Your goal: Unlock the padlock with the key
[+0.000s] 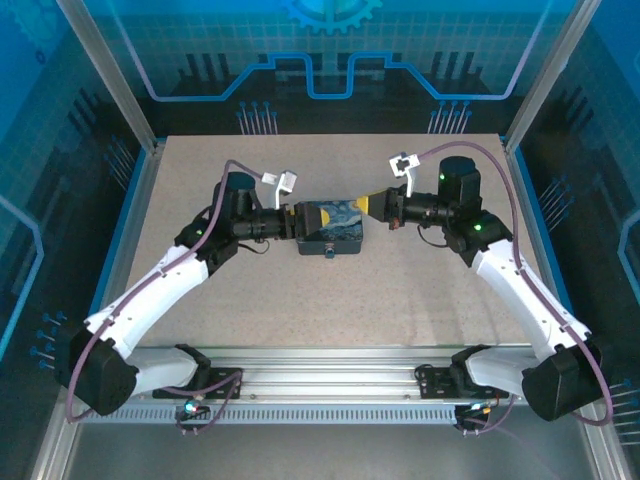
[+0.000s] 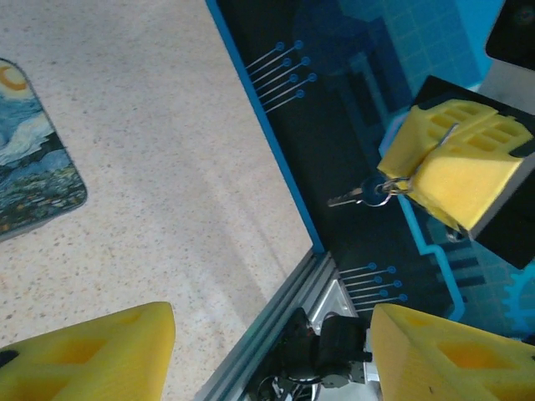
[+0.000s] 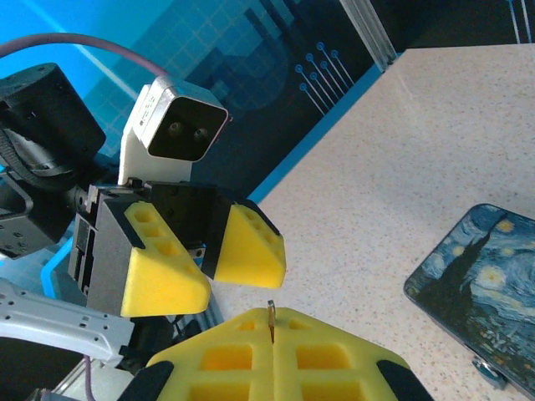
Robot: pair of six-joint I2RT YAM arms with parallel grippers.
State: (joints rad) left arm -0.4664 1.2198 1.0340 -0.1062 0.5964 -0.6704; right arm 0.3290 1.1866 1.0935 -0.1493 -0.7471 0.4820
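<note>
My right gripper (image 3: 272,316) is shut on the key (image 3: 270,320), whose thin metal blade pokes out between the yellow fingertips. In the left wrist view that gripper (image 2: 426,159) hangs in the air with a ring of spare keys (image 2: 361,195) dangling from its side. My left gripper (image 2: 272,334) faces it, open, with nothing between its yellow fingers (image 2: 109,351). In the top view both grippers, left (image 1: 292,217) and right (image 1: 372,206), hover over the ends of a swirl-painted tin (image 1: 330,228). A small silvery piece that looks like the padlock (image 1: 330,251) sits at the tin's front edge.
The tin (image 3: 485,284) lies mid-table on a speckled beige surface (image 1: 400,290). Blue-lit walls and aluminium frame posts (image 1: 130,100) enclose the table. A metal rail (image 1: 330,385) runs along the near edge by the arm bases.
</note>
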